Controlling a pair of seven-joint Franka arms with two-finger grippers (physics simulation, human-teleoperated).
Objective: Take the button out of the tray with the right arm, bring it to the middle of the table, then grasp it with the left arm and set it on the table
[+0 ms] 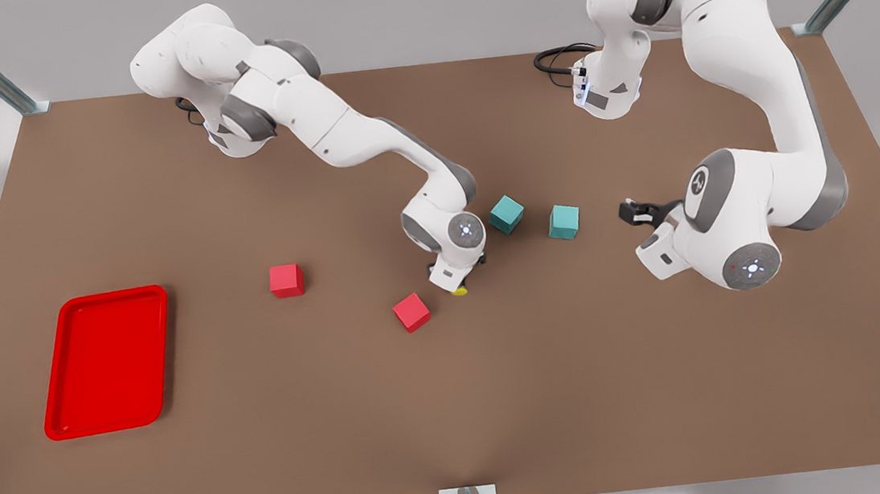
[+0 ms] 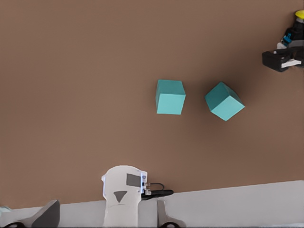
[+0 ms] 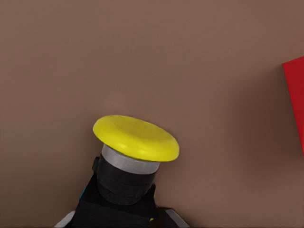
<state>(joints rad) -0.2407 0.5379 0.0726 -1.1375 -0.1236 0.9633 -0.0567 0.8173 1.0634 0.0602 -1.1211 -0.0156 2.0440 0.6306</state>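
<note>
Now | right gripper mid-table, clamped on button | left gripper waits apart; grip state unclear

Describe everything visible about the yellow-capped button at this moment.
The button has a round, slightly domed yellow cap, a silver-grey collar below it and a stubby black body. It looks like plastic. The right gripper is shut on the body and holds it at mid-table, out of the tray. In the front view only a sliver of the yellow cap shows below the gripper, near a red cube. Whether it touches the table is unclear.
</note>
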